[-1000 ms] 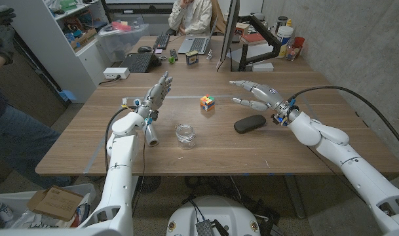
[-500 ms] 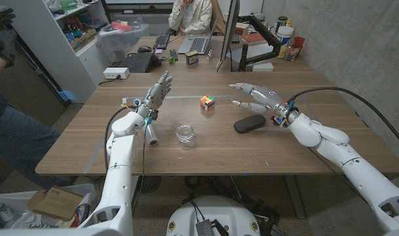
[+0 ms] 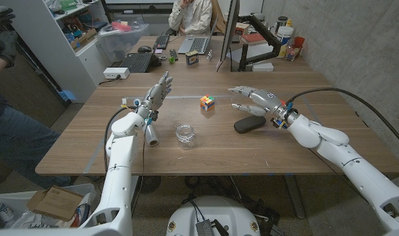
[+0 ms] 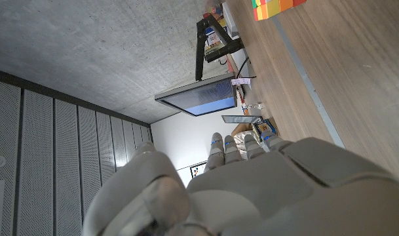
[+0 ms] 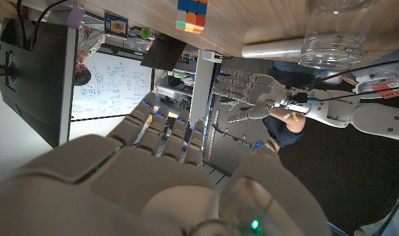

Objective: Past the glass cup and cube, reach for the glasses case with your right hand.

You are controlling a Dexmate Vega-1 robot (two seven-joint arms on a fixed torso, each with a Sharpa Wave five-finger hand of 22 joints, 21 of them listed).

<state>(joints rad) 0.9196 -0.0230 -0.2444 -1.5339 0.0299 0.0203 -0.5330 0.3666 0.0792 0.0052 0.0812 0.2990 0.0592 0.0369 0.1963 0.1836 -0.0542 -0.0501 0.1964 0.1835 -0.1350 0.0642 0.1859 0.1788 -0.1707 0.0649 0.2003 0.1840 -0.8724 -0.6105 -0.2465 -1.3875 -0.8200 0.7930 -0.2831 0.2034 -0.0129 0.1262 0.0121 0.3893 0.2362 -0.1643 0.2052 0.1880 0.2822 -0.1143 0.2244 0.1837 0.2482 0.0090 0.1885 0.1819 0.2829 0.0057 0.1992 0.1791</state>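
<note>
The right hand (image 3: 257,99) hovers with fingers spread apart, empty, just above the black glasses case (image 3: 249,124) lying on the desk (image 3: 317,111). To its left sit the cube (image 3: 208,103) and glass cup (image 3: 185,136). The left hand (image 3: 157,93) stands open, fingers apart.

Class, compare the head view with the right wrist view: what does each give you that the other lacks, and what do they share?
Head view: the dark glasses case lying on the table, near the right hand with its fingers spread. Right wrist view: a whiteboard with drawings, beyond the table. Shared: the cube, the glass cup and the left hand.
</note>
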